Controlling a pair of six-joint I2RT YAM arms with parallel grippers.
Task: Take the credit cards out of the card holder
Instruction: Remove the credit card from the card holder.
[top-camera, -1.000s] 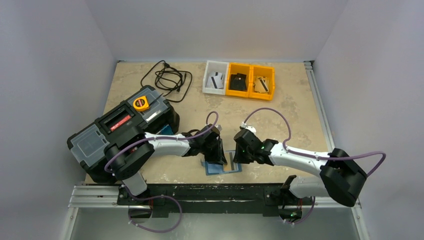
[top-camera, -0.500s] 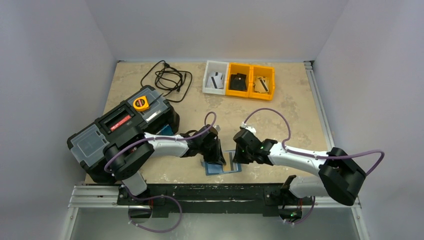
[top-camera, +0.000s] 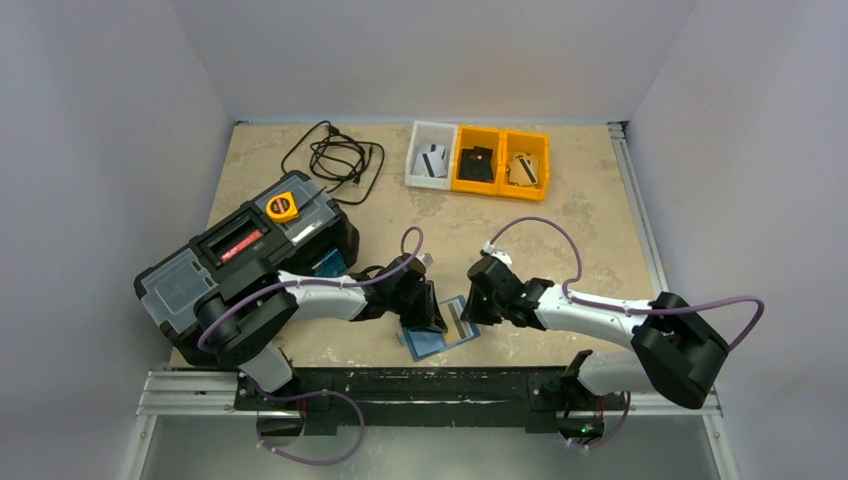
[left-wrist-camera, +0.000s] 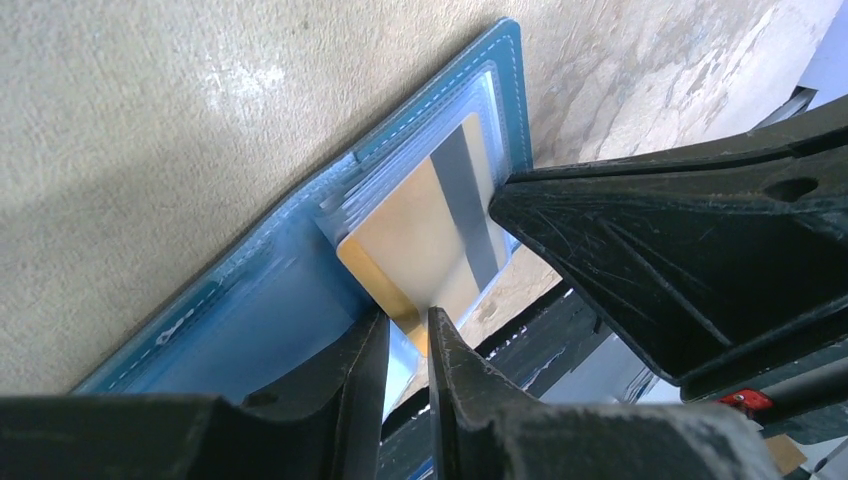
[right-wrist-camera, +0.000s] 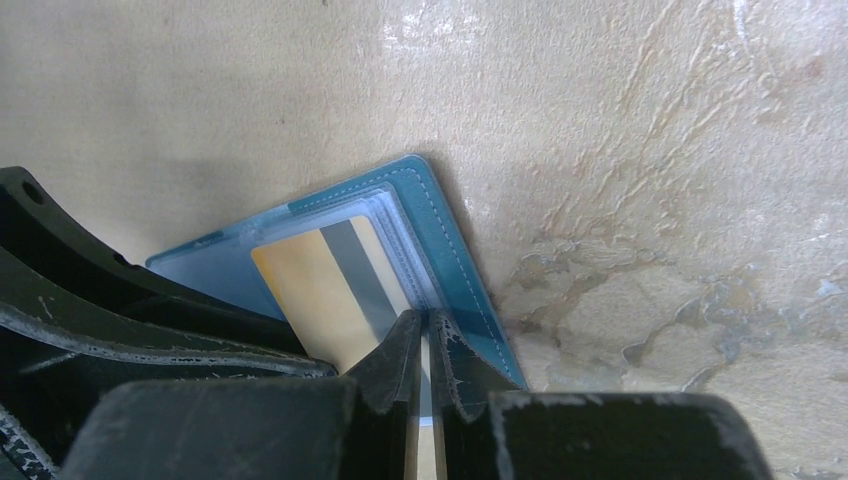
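swung askew at the bench front, the card holder is pinched by the right end effector, the left end effector at its still-pocketed tan credit card; others sit in bins.

One card holder showing one tan card; three bins each holding cards; one toolbox carrying one tape measure; one cable lying on bench.
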